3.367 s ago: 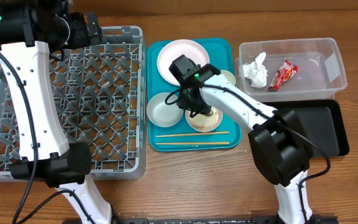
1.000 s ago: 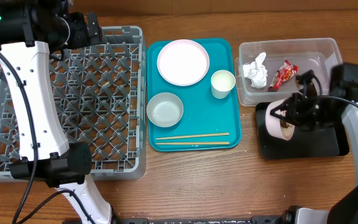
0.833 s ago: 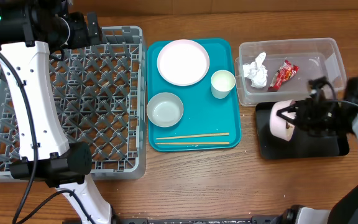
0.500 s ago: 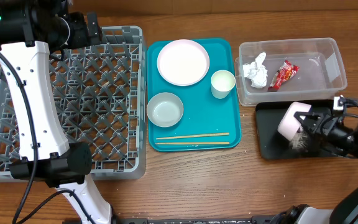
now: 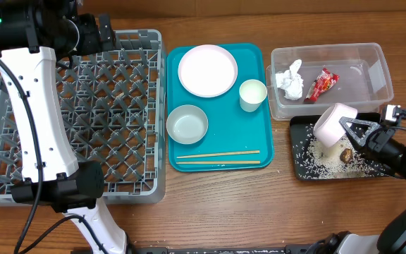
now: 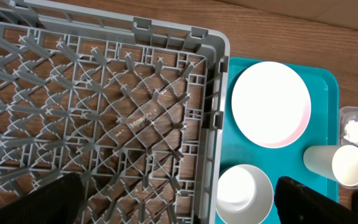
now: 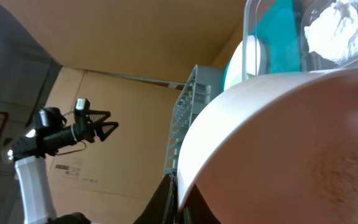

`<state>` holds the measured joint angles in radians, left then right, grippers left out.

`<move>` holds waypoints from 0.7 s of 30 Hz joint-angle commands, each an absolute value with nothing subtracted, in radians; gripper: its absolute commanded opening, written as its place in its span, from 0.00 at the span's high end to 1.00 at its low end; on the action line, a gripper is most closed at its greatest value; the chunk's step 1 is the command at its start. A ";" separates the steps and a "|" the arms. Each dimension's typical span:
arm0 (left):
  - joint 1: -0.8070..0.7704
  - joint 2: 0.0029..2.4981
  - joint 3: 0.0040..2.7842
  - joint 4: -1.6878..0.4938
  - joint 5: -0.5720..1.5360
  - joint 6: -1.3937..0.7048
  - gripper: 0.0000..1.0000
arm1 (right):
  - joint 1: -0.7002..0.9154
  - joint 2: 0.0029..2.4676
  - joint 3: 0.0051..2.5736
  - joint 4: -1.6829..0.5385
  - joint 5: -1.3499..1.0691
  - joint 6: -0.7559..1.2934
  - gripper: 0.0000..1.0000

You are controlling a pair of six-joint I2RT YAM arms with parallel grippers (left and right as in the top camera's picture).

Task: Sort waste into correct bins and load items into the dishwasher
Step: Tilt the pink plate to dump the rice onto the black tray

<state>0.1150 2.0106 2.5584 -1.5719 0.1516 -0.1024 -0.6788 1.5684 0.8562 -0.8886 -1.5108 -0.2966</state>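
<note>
My right gripper (image 5: 354, 131) is shut on the rim of the pink bowl (image 5: 332, 123), held steeply tilted over the black tray (image 5: 383, 134); the bowl fills much of the right wrist view (image 7: 291, 143). Loose rice grains (image 5: 317, 152) and a brown food lump (image 5: 346, 153) lie on the black tray. The clear tub (image 5: 372, 70) holds the white tissue (image 5: 289, 80) and the red wrapper (image 5: 321, 85). The large pink plate (image 5: 207, 70), cup (image 5: 253, 94), bowl (image 5: 187, 124) and chopsticks (image 5: 217, 158) sit on the teal tray. My left gripper (image 6: 179, 202) is open above the grey dish rack (image 5: 76, 113).
The teal serving tray (image 5: 252, 141) lies between the rack and the bins. The left arm's white links (image 5: 37, 120) stretch over the rack's left half. The rack floor holds no dishes.
My right gripper carried the pink bowl from the teal tray to the black tray and tipped it; rice and the brown lump now lie on the tray. The left arm has not moved.
</note>
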 commanded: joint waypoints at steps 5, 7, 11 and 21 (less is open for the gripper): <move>0.112 1.991 2.574 -1.571 0.146 -0.112 0.00 | -0.714 1.571 0.855 -0.883 -1.570 -0.054 0.96; 0.112 1.991 2.574 -1.571 0.146 -0.112 0.00 | -0.721 1.571 0.855 -0.882 -1.570 0.034 0.96; 0.112 1.991 2.574 -1.571 0.146 -0.112 0.00 | -0.729 1.571 0.855 -0.861 -1.570 0.096 0.96; 0.112 1.991 2.574 -1.571 0.146 -0.112 0.00 | -0.709 1.541 0.878 -0.855 -1.448 0.070 0.96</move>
